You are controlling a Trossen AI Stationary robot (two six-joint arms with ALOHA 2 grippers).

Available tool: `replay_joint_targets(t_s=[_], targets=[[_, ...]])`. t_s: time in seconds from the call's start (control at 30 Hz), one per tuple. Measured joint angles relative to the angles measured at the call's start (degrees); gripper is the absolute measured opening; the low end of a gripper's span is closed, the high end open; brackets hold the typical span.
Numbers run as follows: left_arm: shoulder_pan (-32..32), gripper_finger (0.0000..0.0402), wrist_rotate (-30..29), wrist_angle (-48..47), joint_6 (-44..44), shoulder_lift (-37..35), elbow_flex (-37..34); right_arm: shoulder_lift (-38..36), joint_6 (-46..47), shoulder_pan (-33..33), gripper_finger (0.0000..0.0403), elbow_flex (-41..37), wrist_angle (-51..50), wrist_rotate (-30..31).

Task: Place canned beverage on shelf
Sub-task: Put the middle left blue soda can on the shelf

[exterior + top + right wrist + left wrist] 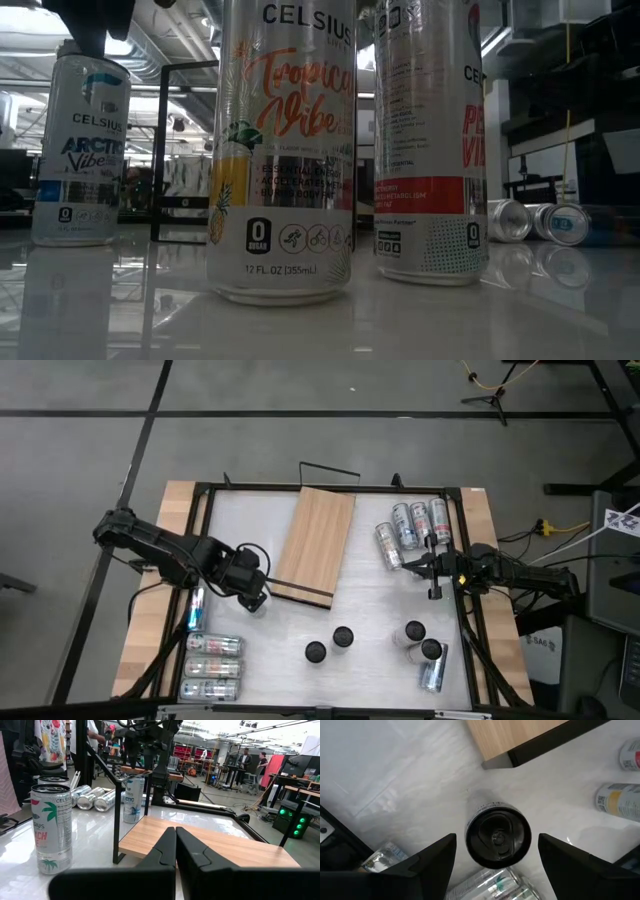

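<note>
Glossy cylindrical can (pixel 282 150), light-wood shelf (pixel 315 543)

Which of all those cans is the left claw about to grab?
The upright can by the shelf's near corner: the left gripper hangs open straddling it, while the other cans stand or lie clear of both arms.

Lit brightly and evenly from overhead. Glossy white tabletop (pixel 360 610) throwing pale glare streaks in the left wrist view and mirroring the cans in the low view. Backlit there, with blown-out ceiling lights behind the nearest can (pixel 285 150), its label sharp, the room beyond soft. Only short, faint shadows under cans and shelf (pixel 315 545).
</note>
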Motion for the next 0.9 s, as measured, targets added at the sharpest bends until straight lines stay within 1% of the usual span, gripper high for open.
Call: replay_joint_targets(t_s=[0.23, 0.33, 0.43, 0.57, 0.67, 0.9], targets=[[-0.40, 0.0275, -0.40, 0.01, 0.01, 0.31, 0.00, 0.00, -0.01, 0.00, 0.0002, 0.00, 0.00, 0.00], [-0.40, 0.0275, -0.76, 0.46, -0.01, 0.31, -1.04, 0.00, -0.02, 0.00, 0.0002, 0.00, 0.00, 0.00], [-0.40, 0.0275, 0.10, 1.07, -0.05, 0.31, -3.08, 0.00, -0.02, 0.00, 0.0002, 0.00, 0.00, 0.00], [-0.42, 0.0275, 1.83, 4.43, -0.11, 0.31, -5.57, 0.00, 0.00, 0.00, 0.0002, 0.00, 0.00, 0.00], [-0.42, 0.0275, 2.86, 5.64, -0.08, 0.20, -6.35, 0.01, 0.00, 0.00, 0.0002, 0.00, 0.00, -0.02], [-0.38, 0.0275, 3.03, 6.03, -0.06, 0.17, -6.60, 0.00, 0.00, 0.00, 0.0002, 0.00, 0.00, 0.00]])
